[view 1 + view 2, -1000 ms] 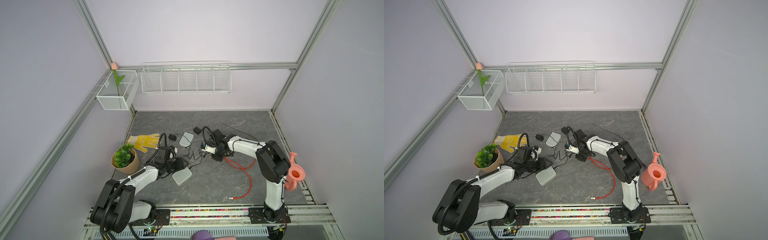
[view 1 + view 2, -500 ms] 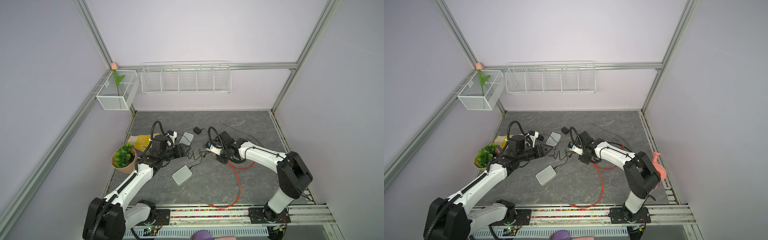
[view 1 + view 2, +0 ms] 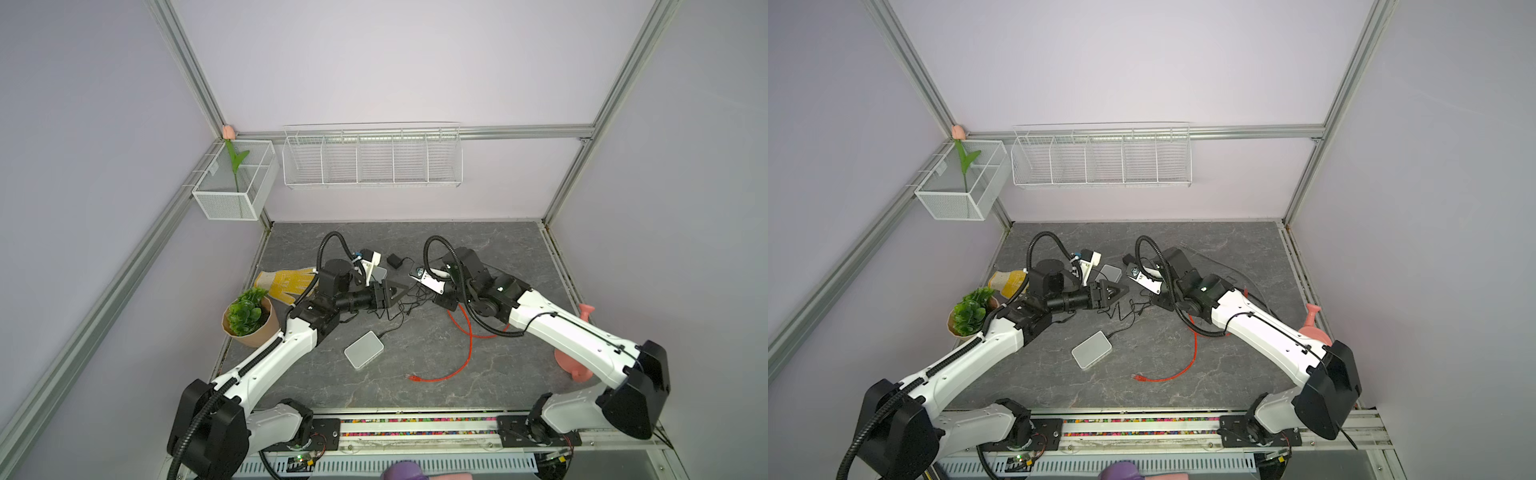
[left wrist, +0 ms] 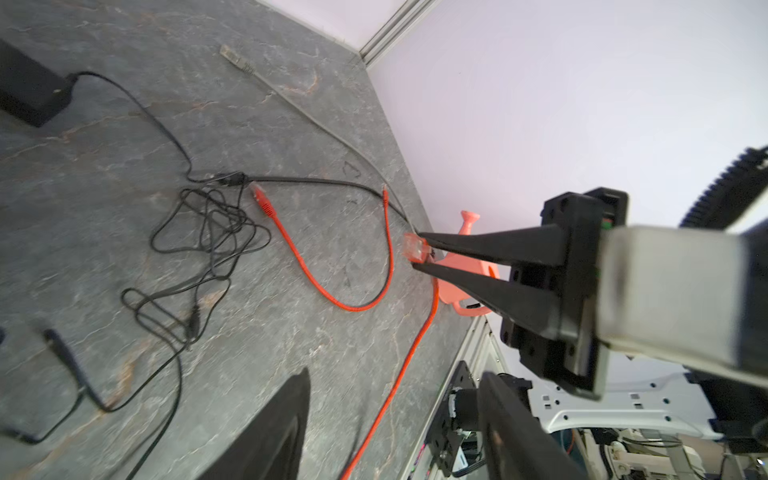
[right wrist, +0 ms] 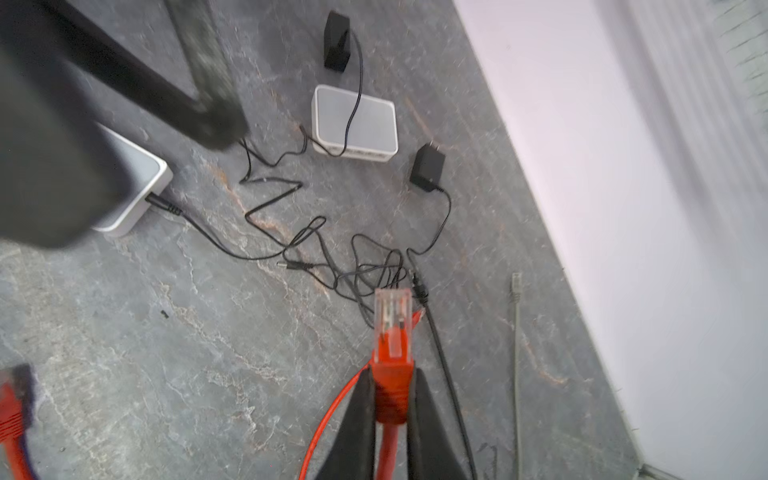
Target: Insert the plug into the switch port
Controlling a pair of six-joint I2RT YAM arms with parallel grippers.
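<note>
My right gripper (image 5: 390,386) is shut on the orange plug (image 5: 392,328), whose clear tip sticks out beyond the fingers; the left wrist view shows the same plug (image 4: 417,252) pinched at the fingertips. Its orange cable (image 3: 469,340) trails over the floor to a loose end near the front. A white switch (image 3: 363,349) (image 3: 1092,350) lies in front of the arms, and a second one (image 5: 353,122) lies farther back. My left gripper (image 3: 397,291) (image 4: 395,374) hangs open and empty above tangled black wires, facing the right gripper (image 3: 444,300). No port face shows clearly.
Tangled black power leads (image 3: 405,307) and adapters (image 5: 428,168) lie between the switches. A grey cable (image 5: 516,332) runs along the wall. A potted plant (image 3: 249,316) and a yellow glove (image 3: 286,282) sit at the left. A pink watering can (image 3: 575,361) stands at the right.
My left gripper has lifted away from the front switch, moved right toward the centre and opened wider. The right arm rose well above the table, still gripping the plug, and the cable's loose end slid left.
</note>
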